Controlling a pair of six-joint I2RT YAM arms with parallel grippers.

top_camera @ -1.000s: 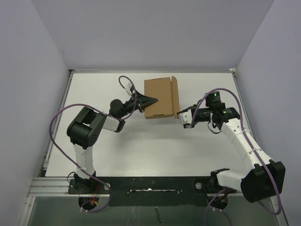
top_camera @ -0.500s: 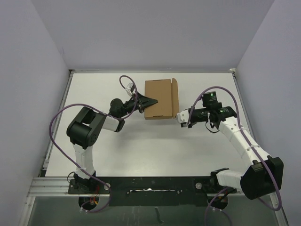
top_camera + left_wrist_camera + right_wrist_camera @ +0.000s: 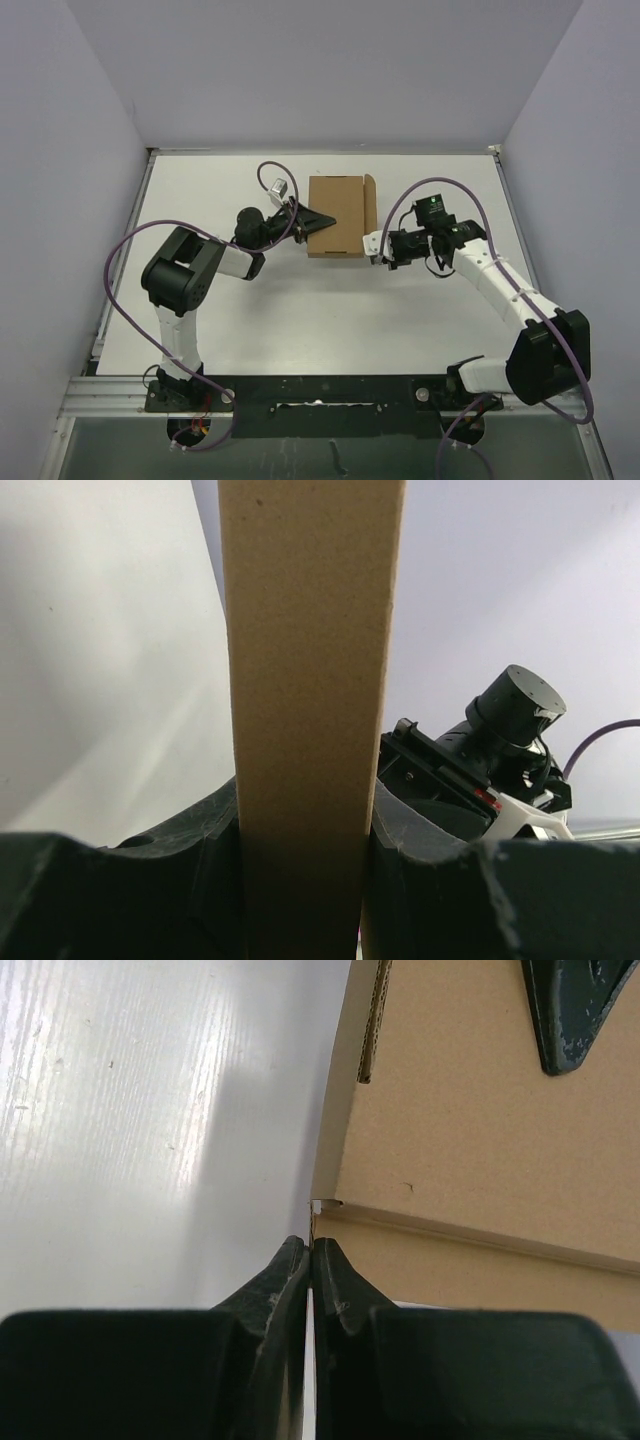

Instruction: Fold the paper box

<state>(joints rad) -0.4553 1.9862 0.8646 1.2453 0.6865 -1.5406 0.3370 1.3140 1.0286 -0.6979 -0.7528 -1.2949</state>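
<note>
Left fingers (image 3: 120, 900) clamp the paper box (image 3: 335, 215) to steady it; right fingers (image 3: 285, 1300), pressed together, touch its side flap (image 3: 460, 1260) corner, likely to fold it.

- Bright, even overhead light; faint soft shadows on the white table (image 3: 300, 320).
- Right wrist view: streaky glare on the table, left.
- Left wrist view: the paper box (image 3: 310, 680) slightly soft, shadowed near.
</note>
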